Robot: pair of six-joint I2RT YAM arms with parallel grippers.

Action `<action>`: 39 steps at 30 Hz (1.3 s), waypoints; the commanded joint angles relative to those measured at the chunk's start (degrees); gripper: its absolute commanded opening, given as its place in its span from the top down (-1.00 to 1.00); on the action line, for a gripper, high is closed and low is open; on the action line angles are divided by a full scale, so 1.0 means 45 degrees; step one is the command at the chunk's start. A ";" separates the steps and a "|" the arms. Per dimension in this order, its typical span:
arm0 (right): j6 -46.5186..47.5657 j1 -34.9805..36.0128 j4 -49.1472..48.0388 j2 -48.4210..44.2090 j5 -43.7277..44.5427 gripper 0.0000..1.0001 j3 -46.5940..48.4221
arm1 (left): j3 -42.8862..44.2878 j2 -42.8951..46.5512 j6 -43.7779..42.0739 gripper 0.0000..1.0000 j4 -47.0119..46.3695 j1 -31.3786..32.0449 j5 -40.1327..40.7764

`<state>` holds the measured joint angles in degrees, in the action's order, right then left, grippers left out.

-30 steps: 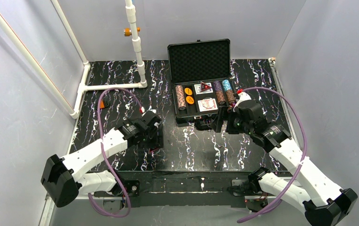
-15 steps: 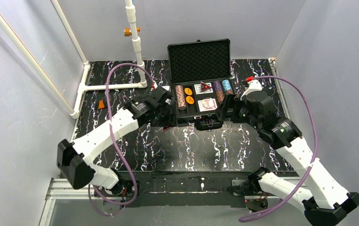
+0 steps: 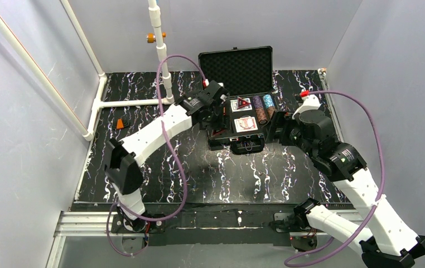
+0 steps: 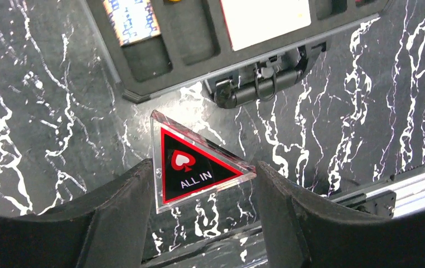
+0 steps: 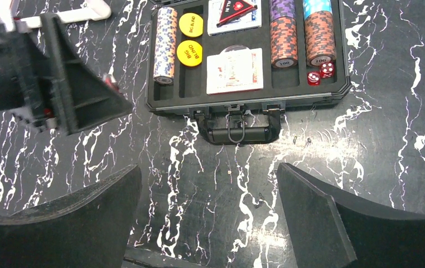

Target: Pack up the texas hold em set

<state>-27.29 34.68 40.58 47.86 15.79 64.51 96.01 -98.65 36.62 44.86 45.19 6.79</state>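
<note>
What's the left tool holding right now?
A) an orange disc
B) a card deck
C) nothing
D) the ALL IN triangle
D: in the left wrist view the red-black ALL IN triangle sits clamped between the two fingers of the left tool, over the table just outside the case.

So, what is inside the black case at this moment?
Chip stacks, two orange discs, two card decks, a red-black triangle on the far deck, and two red dice. In the top view the left arm hides the left compartments.
</note>
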 commanded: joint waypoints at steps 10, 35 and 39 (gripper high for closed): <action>0.0068 0.0029 0.0205 -0.0926 0.0226 -0.97 -0.0336 | 0.6270 -0.5050 0.0373 1.00 0.1836 0.0055 -0.0015; 0.0244 0.0029 0.0415 -0.0783 0.0048 -0.97 -0.0615 | 0.9457 -0.8620 0.1519 1.00 0.0477 -0.0230 -0.0191; 0.0229 0.0029 0.0436 -0.0810 0.0026 -0.97 -0.0658 | 0.9362 -0.8733 0.1384 1.00 0.0446 -0.0222 -0.0293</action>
<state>-26.74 34.68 43.62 44.51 15.92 62.00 136.79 -138.34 43.66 47.07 44.47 5.89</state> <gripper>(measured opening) 0.983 0.599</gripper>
